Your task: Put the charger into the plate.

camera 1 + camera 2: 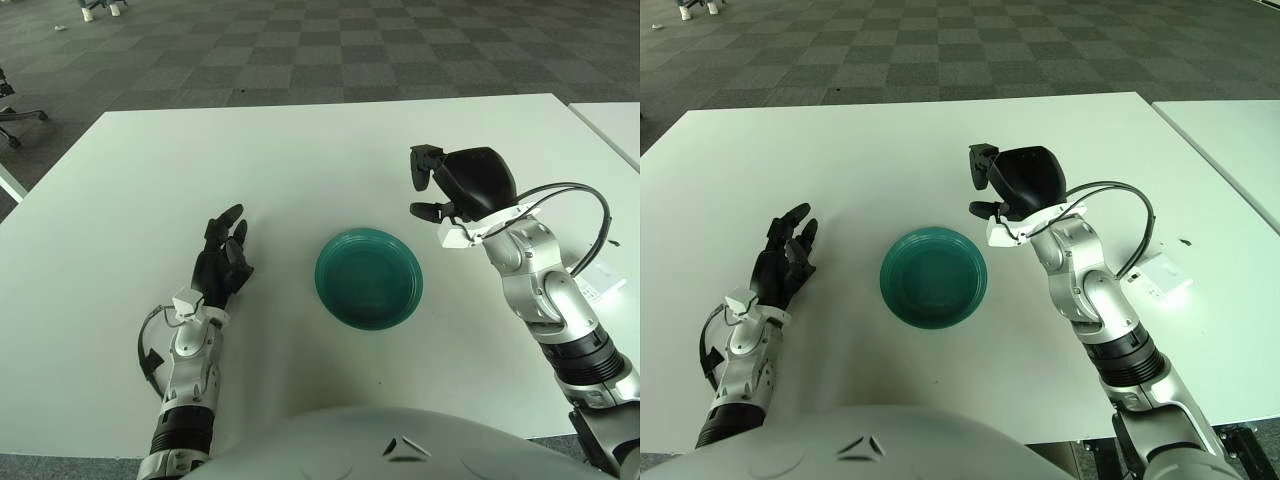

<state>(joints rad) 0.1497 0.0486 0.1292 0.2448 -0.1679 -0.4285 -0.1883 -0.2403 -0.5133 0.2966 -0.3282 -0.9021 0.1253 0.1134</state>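
Note:
A round teal plate [368, 278] lies on the white table [300, 150], with nothing in it. My right hand [418, 185] hovers above the table just past the plate's far right rim. Its black fingers [428, 161] are half-curled and nothing shows between them. A small white flat box, which looks like the charger [1160, 283], lies on the table to the right of my right forearm, apart from the hand. My left hand [225, 255] shows left of the plate, fingers spread.
A black cable [1145, 220] loops from my right wrist back toward the forearm, close to the white box. A second white table [1230, 140] stands at the far right, with checkered carpet beyond.

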